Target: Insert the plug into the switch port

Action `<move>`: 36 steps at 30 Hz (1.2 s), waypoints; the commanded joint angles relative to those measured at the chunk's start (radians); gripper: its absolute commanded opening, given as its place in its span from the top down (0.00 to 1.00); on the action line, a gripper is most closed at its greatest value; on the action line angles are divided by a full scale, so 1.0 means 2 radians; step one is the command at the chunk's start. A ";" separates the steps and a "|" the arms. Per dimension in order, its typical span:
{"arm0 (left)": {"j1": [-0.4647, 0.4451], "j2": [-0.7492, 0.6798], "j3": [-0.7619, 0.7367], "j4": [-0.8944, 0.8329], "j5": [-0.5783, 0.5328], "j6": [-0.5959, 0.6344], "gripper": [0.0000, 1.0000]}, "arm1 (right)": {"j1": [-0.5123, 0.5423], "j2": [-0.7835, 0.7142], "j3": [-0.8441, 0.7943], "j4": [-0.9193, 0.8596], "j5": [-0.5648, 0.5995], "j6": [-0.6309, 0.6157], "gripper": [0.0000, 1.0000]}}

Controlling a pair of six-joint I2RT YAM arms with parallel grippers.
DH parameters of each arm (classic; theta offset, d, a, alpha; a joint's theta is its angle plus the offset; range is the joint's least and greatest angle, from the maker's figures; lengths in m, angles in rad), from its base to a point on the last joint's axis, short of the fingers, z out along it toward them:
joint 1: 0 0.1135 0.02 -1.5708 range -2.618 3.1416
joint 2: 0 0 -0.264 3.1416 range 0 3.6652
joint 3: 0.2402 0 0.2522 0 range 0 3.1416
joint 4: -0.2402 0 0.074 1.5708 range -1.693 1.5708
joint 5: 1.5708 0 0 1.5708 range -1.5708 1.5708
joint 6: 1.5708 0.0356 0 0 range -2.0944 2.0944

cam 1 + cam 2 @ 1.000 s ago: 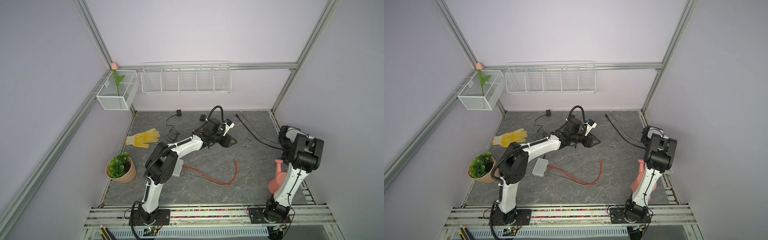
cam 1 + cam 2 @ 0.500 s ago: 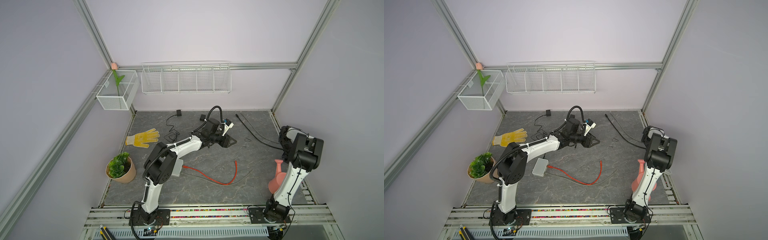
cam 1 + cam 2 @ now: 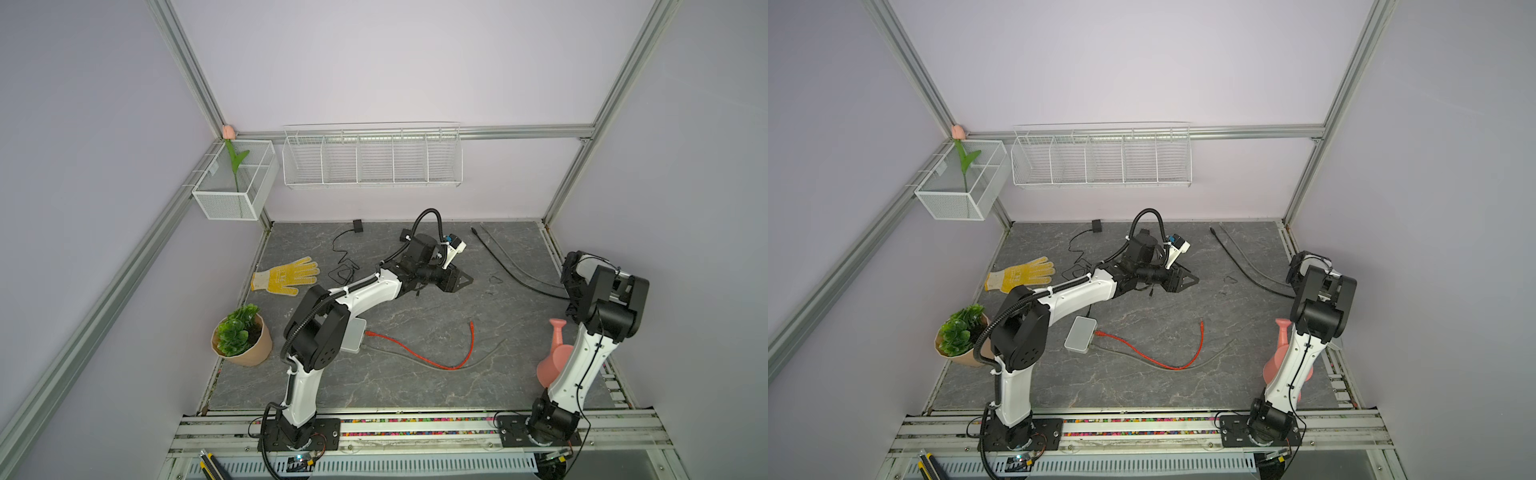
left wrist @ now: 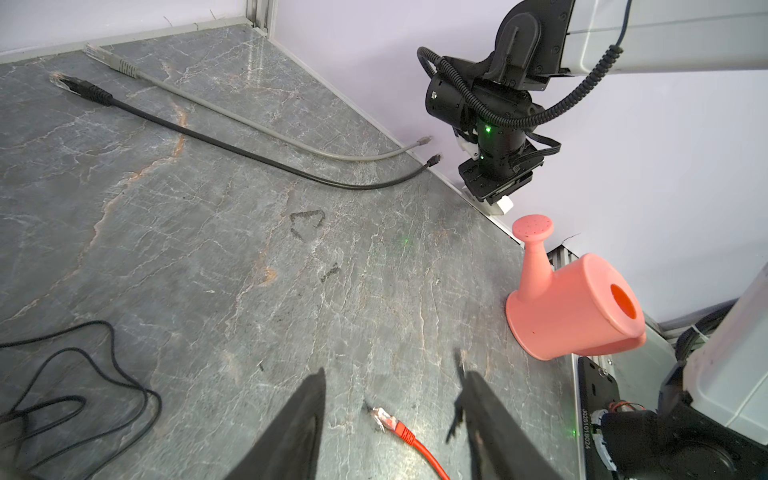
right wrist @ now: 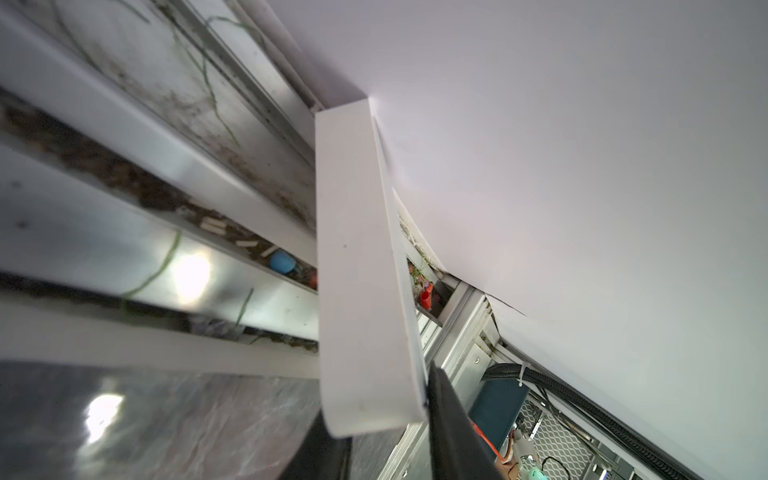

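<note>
- Top views both show the switch [image 3: 354,337] flat on the table [image 3: 415,395], towards the front partly hidden by the left arm's elbow only in the top left view. A red cable [image 3: 415,348] meets its side; whether that end is seated in a port cannot be told.
- Plug [image 3: 471,323], the red cable's free end, lies on the stone farther in, well apart from the switch and touched by nothing.
- Pink watering can [image 3: 550,368] stands at the right edge, partly hidden by the right arm.
- Left gripper [image 4: 392,374] is held farther in than the plug, jaws roughly half spread, nothing between them. Left wrist view puts the plug just short of its fingers, clear of both.
- Right gripper [image 4: 496,192] is tucked down at the right wall. Right wrist view shows a white strip [image 5: 361,270] close against one dark finger; jaw gap and any grip cannot be judged.
- Grey cable [image 3: 511,272] lies farthest back.
</note>
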State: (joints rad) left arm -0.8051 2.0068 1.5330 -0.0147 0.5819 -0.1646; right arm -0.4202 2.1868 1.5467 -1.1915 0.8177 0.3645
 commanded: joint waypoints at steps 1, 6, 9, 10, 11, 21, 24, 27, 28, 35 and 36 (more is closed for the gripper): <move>0.002 -0.017 -0.005 0.007 0.007 -0.001 0.46 | -0.008 0.008 0.001 0.023 -0.034 0.014 0.83; 0.002 -0.025 -0.009 0.006 0.005 0.000 0.46 | -0.006 -0.006 -0.006 0.026 -0.040 0.013 0.94; 0.002 -0.033 -0.014 0.005 0.001 0.002 0.47 | 0.004 -0.031 -0.015 0.024 -0.027 0.018 0.94; 0.002 -0.036 -0.016 0.005 0.001 0.003 0.47 | 0.009 -0.041 -0.018 0.023 -0.023 0.019 0.94; 0.002 -0.037 -0.017 0.005 0.001 0.003 0.47 | 0.013 -0.051 -0.021 0.021 -0.020 0.019 0.93; 0.007 -0.071 -0.022 -0.018 -0.021 0.017 0.47 | 0.081 -0.179 -0.055 0.002 -0.029 0.022 0.94; 0.020 -0.092 -0.040 -0.004 -0.018 0.003 0.47 | 0.116 -0.221 -0.046 -0.016 -0.034 0.021 0.94; 0.039 -0.125 -0.074 0.027 -0.012 -0.021 0.46 | 0.166 -0.272 -0.029 -0.030 -0.055 0.018 0.93; 0.043 -0.138 -0.086 0.032 -0.016 -0.023 0.46 | 0.180 -0.291 -0.024 -0.029 -0.080 0.013 0.93; 0.045 -0.214 -0.157 0.043 -0.055 -0.028 0.41 | 0.258 -0.406 -0.048 0.034 -0.269 0.003 0.93; 0.045 -0.226 -0.172 0.049 -0.059 -0.031 0.41 | 0.267 -0.417 -0.056 0.044 -0.295 0.004 0.93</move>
State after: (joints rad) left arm -0.7090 1.6039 1.2335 0.0418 0.4980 -0.2066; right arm 0.0860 1.3983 1.4689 -1.1599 0.4175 0.3733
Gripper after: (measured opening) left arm 0.593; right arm 0.248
